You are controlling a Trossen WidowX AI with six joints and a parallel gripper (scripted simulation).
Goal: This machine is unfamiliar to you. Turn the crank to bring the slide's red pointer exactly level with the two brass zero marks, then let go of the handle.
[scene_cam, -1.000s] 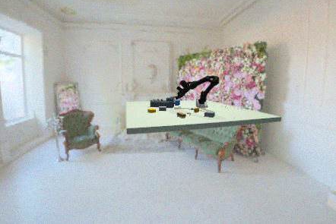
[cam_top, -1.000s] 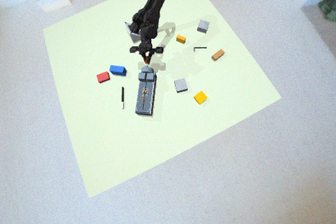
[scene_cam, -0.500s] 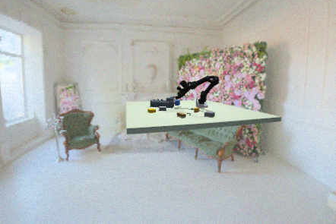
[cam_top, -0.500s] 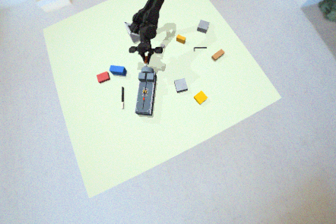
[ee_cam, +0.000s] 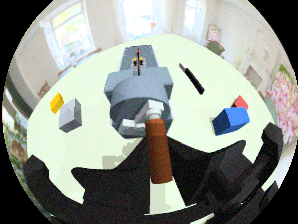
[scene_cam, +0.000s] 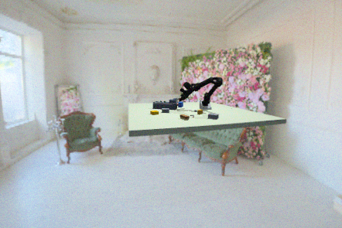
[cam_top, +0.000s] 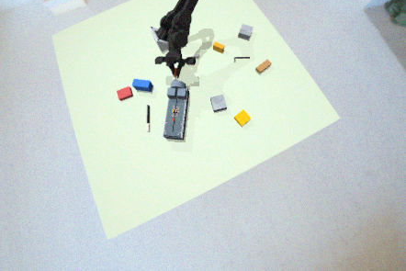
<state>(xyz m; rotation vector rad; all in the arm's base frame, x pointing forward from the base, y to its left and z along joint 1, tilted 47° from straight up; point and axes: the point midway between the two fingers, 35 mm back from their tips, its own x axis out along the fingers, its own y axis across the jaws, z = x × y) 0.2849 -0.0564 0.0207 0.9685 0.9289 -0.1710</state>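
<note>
The machine is a long dark grey box (cam_top: 169, 128) (scene_cam: 164, 105) with a rounded housing (ee_cam: 137, 92) at its crank end. The crank's pale arm (ee_cam: 153, 106) carries a brown handle (ee_cam: 159, 155). My gripper (cam_top: 175, 73) (ee_cam: 159, 145) is shut on this handle, with a black finger on each side. The slide's red pointer (cam_top: 174, 120) (ee_cam: 138, 51) stands beyond the brass zero marks (cam_top: 174, 111) (ee_cam: 134, 61), on the side away from the crank, not level with them. The fingers hide part of the handle in the top view.
A blue block (cam_top: 142, 85) (ee_cam: 230, 121), a red block (cam_top: 124, 93) and a black-and-white pen (cam_top: 148, 118) (ee_cam: 192, 80) lie on one side of the machine. A grey block (cam_top: 219, 103) (ee_cam: 71, 116) and a yellow block (cam_top: 242, 118) lie on the other. Several more small items lie nearer the arm's base.
</note>
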